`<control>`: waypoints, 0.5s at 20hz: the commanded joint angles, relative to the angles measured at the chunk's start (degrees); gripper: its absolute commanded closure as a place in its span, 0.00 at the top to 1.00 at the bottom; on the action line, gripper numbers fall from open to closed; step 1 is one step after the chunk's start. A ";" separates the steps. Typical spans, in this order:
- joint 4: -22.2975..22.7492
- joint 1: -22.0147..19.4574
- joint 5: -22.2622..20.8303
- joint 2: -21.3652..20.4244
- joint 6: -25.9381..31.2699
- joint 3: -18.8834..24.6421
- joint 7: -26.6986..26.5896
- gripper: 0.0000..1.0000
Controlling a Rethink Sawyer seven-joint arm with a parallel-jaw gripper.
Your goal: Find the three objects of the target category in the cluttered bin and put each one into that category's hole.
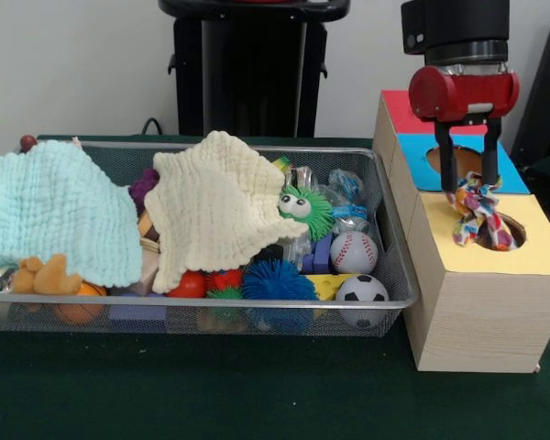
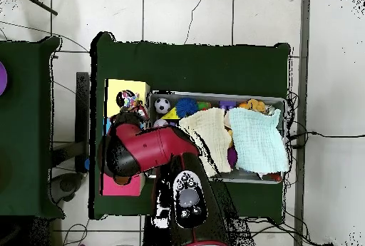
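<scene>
The pincer (image 1: 468, 188) hangs over the wooden box (image 1: 481, 312) at the right of the desk (image 1: 211, 394), open at the top of a colourful knotted rope toy (image 1: 479, 215). The toy rests on the box, and its lower end reaches into the round hole (image 1: 500, 231) of the box's yellow section, so it is partly inside and partly above the rim. Behind the yellow section lie a blue section (image 1: 513, 170) with its own hole and a red section (image 1: 399, 110) farther back.

Just beside the box stands the wire mesh bin (image 1: 399, 275), crowded with things. A pale blue cloth (image 1: 60, 211) drapes over its left part and a cream cloth (image 1: 215, 206) over the middle, hiding much underneath. At the right end a baseball (image 1: 354, 252), a small soccer ball (image 1: 361, 291), a blue spiky ball (image 1: 275, 281) and a green fuzzy toy with big eyes (image 1: 302, 209) show. An orange plush toy (image 1: 41, 275) lies at the front left corner.

From overhead the red arm (image 2: 146, 150) bends across to the box (image 2: 114, 90), and the rope toy (image 2: 130, 101) shows on the yellow section
</scene>
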 commanded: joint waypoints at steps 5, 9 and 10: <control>-0.18 -0.93 3.84 -4.06 11.77 0.33 6.76 1.00; 0.39 -0.02 3.57 -1.99 8.44 0.05 8.45 1.00; 0.42 0.07 3.70 -1.91 8.49 0.03 8.47 1.00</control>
